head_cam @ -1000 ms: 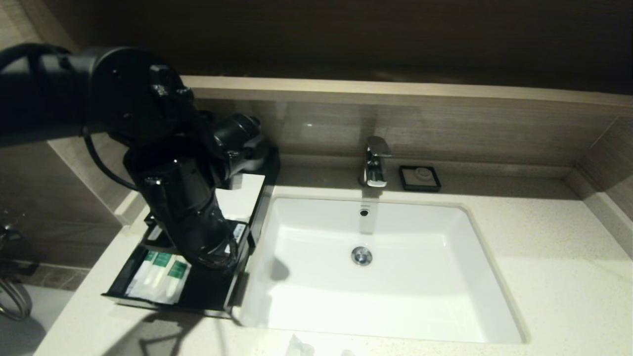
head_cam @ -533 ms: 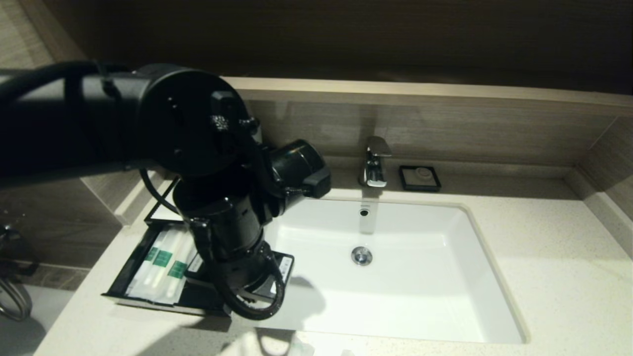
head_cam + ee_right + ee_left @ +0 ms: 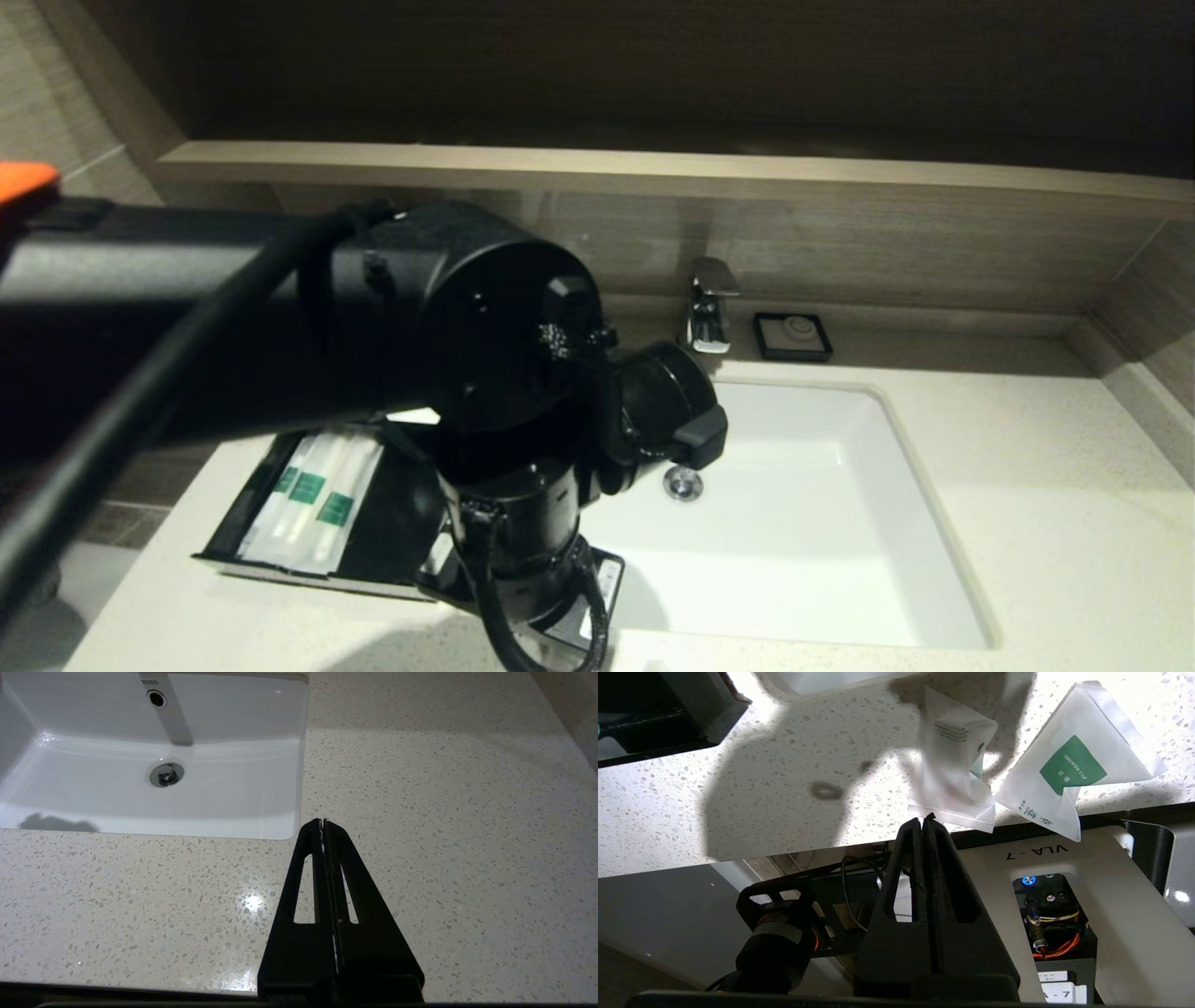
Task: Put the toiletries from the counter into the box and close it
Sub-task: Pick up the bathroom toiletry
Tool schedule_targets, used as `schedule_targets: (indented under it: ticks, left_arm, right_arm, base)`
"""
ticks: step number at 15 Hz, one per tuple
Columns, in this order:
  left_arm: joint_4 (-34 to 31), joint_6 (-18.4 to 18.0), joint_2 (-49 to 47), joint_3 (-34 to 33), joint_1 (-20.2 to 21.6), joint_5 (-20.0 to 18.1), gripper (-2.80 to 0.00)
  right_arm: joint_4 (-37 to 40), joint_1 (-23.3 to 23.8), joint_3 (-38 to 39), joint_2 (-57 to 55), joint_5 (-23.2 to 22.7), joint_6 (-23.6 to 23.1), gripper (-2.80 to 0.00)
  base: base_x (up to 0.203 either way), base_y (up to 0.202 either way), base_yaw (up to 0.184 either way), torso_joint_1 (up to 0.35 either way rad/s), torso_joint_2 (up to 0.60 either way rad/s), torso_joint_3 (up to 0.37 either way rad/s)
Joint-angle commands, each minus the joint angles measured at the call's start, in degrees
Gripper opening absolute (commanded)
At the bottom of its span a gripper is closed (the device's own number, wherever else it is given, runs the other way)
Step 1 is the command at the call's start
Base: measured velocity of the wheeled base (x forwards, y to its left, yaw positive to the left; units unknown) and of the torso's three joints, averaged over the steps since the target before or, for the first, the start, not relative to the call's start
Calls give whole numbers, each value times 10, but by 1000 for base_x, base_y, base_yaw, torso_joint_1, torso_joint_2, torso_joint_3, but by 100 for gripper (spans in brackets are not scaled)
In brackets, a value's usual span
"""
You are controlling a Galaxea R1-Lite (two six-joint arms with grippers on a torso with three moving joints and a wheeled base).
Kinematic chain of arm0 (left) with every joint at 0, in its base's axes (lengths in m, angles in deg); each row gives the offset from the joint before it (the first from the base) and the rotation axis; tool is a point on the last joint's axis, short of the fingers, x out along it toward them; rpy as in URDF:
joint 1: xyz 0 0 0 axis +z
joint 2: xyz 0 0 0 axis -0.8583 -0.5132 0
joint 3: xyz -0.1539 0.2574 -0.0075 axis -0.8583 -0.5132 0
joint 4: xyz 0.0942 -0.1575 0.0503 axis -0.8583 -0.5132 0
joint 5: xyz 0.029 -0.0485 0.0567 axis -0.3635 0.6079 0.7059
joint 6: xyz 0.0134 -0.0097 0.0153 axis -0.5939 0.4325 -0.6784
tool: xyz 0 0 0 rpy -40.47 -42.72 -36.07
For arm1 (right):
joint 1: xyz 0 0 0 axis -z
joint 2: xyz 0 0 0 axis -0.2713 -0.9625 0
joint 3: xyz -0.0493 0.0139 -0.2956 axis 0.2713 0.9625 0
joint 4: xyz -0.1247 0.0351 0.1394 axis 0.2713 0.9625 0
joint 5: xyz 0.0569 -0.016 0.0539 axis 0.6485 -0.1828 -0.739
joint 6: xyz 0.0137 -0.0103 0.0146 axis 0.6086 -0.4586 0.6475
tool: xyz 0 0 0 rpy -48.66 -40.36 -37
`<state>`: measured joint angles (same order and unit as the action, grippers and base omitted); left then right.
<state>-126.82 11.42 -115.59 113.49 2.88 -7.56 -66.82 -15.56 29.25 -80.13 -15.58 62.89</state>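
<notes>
The black box's drawer (image 3: pixel 378 541) stands open at the left of the counter (image 3: pixel 1027 523), with several white packets with green print (image 3: pixel 313 499) inside. My left arm (image 3: pixel 523 523) reaches over the sink's front left corner and hides its own gripper in the head view. In the left wrist view my left gripper (image 3: pixel 923 821) is shut and empty. Its tips sit by the edge of a crumpled white packet (image 3: pixel 952 765); I cannot tell whether they touch. A second packet with a green label (image 3: pixel 1073 765) lies beside it. My right gripper (image 3: pixel 323 822) is shut and empty over the counter (image 3: pixel 444 812).
The white sink basin (image 3: pixel 794 560) fills the middle, with a chrome tap (image 3: pixel 709 303) and a small black soap dish (image 3: pixel 793 336) behind it. A wood-grain ledge (image 3: pixel 747 173) runs along the back. The box's corner (image 3: pixel 668 714) shows in the left wrist view.
My left arm has swung from over the open drawer to the right and toward the counter's front edge. The packets in the drawer are now uncovered.
</notes>
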Motion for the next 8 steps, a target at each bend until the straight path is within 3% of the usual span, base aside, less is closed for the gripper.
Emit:
schedule_targets:
  ticks: [1, 8]
  left_arm:
    - [-2, 3, -15, 2, -15, 1, -280]
    - [4, -3, -60, 21, -18, 8, -280]
  right_arm:
    - [0, 0, 0, 0, 0, 0, -280]
    - [0, 0, 0, 0, 0, 0, -280]
  base:
    - [0, 0, 0, 0, 0, 0]
    - [0, 0, 0, 0, 0, 0]
